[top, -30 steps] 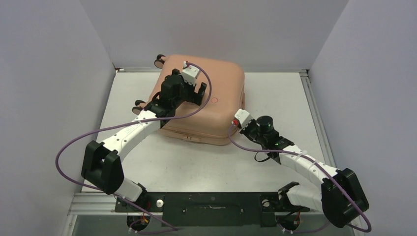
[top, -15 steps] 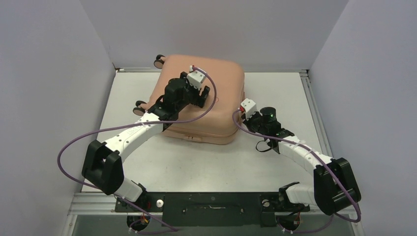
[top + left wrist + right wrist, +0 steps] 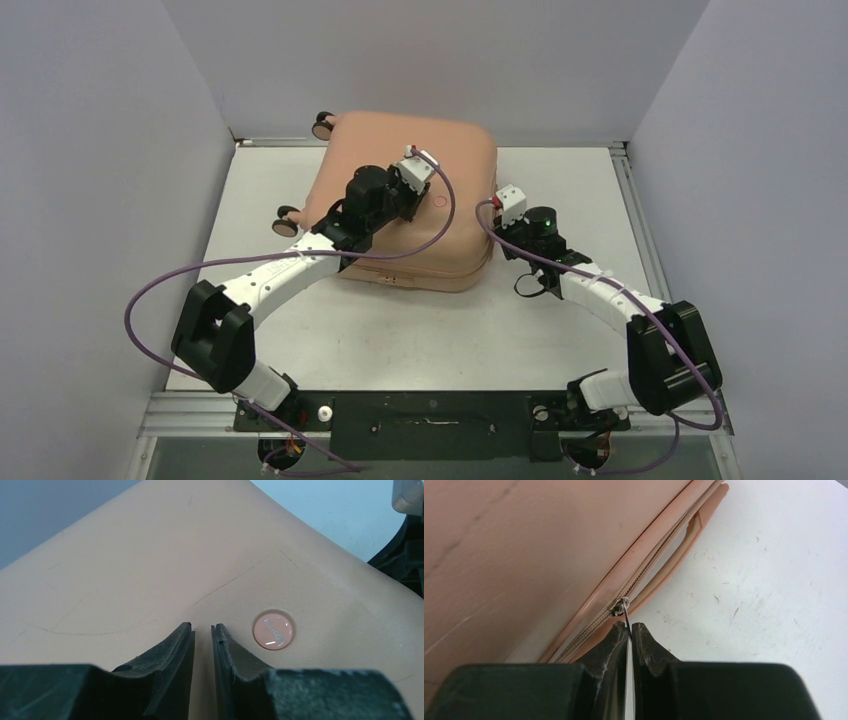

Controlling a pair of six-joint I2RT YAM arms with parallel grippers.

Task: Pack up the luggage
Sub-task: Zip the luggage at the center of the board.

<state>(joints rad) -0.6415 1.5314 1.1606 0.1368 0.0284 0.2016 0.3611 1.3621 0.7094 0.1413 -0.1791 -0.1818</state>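
Note:
The luggage [image 3: 465, 160] is a salmon-pink hard-shell case lying flat and closed on the table, its wheels [image 3: 323, 125] at the left. My left gripper [image 3: 424, 199] [image 3: 201, 627] rests over the top shell just left of the round logo dot [image 3: 273, 630]. Its jaws are almost together, with a narrow gap and nothing between them. My right gripper [image 3: 497, 226] [image 3: 629, 625] is at the case's right side, shut on the metal zipper pull [image 3: 623, 608] of the side seam.
The pink carry handle [image 3: 679, 555] runs along the seam just beyond the zipper pull. White tabletop [image 3: 400, 330] lies in front of and to the right of the case. Grey walls close in the left, back and right.
My left gripper slid right across the shell towards the logo dot and its jaws narrowed from wide open. The right gripper moved farther along the case's right side.

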